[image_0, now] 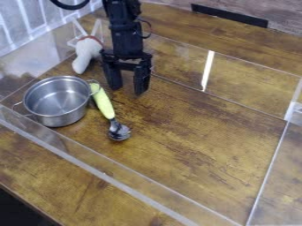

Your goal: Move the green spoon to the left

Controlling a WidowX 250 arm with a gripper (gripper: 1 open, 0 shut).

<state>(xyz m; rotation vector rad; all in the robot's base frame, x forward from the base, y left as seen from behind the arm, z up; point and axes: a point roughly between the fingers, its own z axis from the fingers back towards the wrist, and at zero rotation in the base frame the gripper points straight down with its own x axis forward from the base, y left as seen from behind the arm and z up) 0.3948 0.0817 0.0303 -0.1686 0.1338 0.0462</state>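
The green spoon (106, 108) lies flat on the wooden table, its thick yellow-green handle pointing up-left and its small metal bowl (118, 133) toward the front. It rests just right of the round steel pot (56, 99). My gripper (126, 86) hangs pointing down from the black arm, just above and to the right of the spoon's handle end. Its two dark fingers (112, 83) stand apart and open, with nothing between them. The gripper does not touch the spoon.
A white toy figure (83, 53) lies behind the pot at the back left. A low clear plastic wall (106, 181) rims the work area along the front and sides. Bare wood stretches to the right of the spoon.
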